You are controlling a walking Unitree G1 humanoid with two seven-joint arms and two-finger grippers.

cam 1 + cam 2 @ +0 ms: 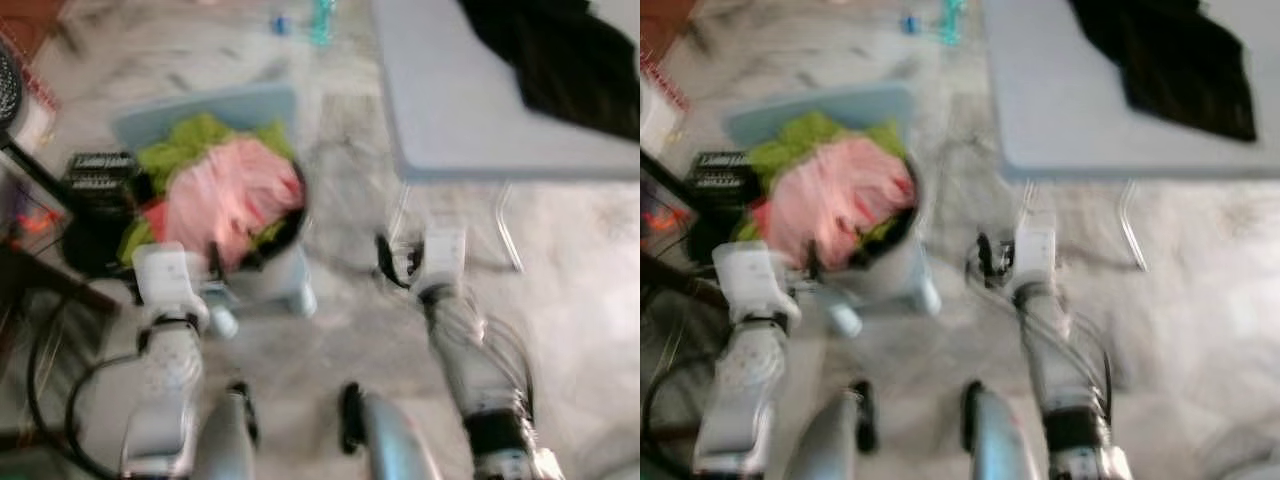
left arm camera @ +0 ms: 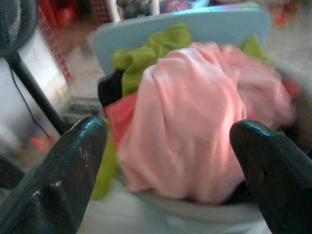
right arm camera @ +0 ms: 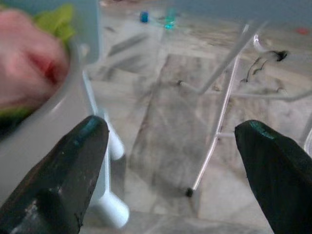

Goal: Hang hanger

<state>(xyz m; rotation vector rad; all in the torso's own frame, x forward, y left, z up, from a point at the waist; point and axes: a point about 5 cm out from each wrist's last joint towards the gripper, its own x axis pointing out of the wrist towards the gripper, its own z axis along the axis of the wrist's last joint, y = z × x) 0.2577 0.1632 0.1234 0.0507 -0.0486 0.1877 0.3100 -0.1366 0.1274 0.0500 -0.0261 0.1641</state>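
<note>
Closest to us, our left gripper [image 2: 168, 161] hangs wide open and empty over the laundry basket [image 1: 275, 275] heaped with pink cloth [image 1: 235, 195]. Further right, our right gripper [image 3: 170, 165] is equally spread, holding nothing, beside the table [image 1: 470, 120]. We cannot make out any hanger; we should steady before reaching.

A pale laundry basket [image 1: 285, 275] heaped with pink cloth [image 2: 195, 117] and green cloth [image 2: 151, 48] lies straight ahead of the left jaws, a blue chair's backrest behind the pile. A grey folding bench [image 1: 470, 100] carrying a black garment [image 1: 560, 60] stands beyond the right jaws, its metal legs [image 3: 219, 122] on the marble floor [image 3: 161, 131] between them.
</note>
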